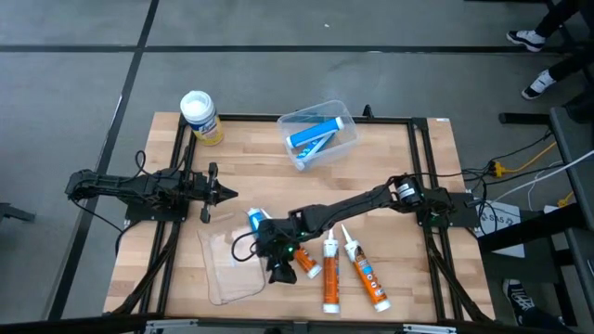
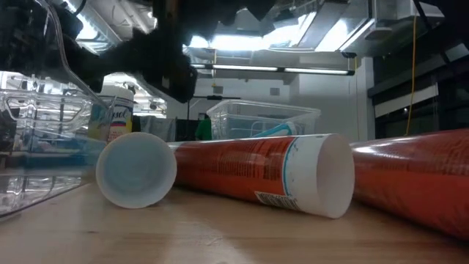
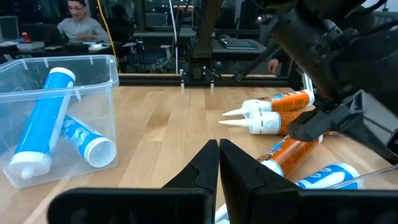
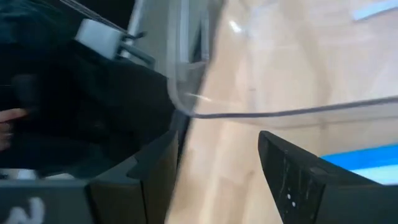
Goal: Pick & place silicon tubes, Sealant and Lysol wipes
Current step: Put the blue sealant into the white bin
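The Lysol wipes (image 1: 200,116), a yellow canister with a white lid, stand upright at the far left of the table. A blue tube (image 1: 255,221) and three orange tubes (image 1: 307,264) (image 1: 330,276) (image 1: 365,276) lie on the wood near the front. Two more blue tubes (image 3: 46,118) lie in a clear bin (image 1: 318,137) at the back. My right gripper (image 1: 277,272) hangs open just left of the orange tubes, above the rim of a clear plastic container (image 4: 280,112), with nothing between its fingers. My left gripper (image 3: 219,149) is shut and held level at the table's left.
The clear, flat plastic container (image 1: 232,264) lies at the front left, beside my right gripper. The black frame rails (image 1: 418,167) run along the table's sides. In the left wrist view a person (image 3: 81,25) sits beyond the table. Bare wood shows in the middle (image 1: 269,181).
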